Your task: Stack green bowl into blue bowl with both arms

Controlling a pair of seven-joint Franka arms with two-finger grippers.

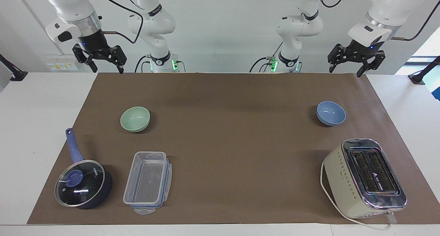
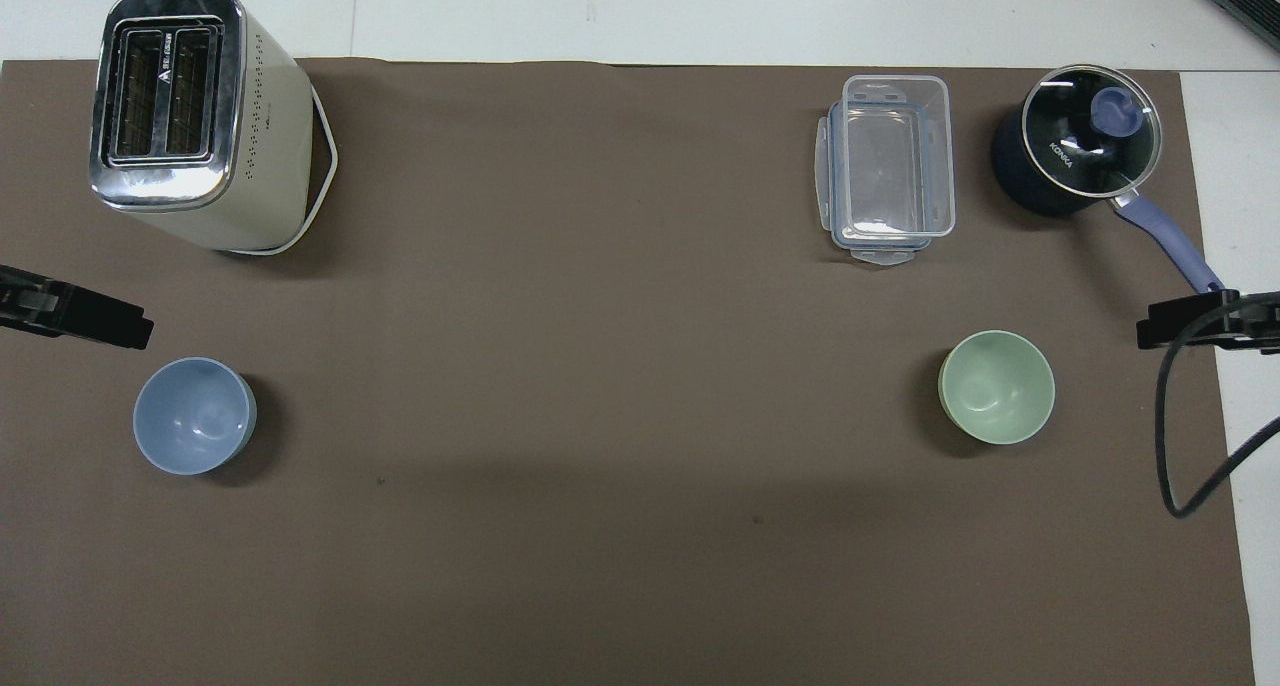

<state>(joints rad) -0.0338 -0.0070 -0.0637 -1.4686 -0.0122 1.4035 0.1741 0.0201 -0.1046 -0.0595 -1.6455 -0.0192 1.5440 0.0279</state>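
The right gripper hangs high over the mat's robot-side edge at its own end, fingers spread and empty. Below it the green bowl sits upright on the brown mat, with the lidded saucepan and the clear plastic container farther from the robots. A wide bare stretch of mat separates the bowls. The blue bowl stands upright toward the left arm's end, the toaster farther out near the mat's corner. The left gripper hangs over the mat's edge, fingers spread and empty. White table borders the mat.
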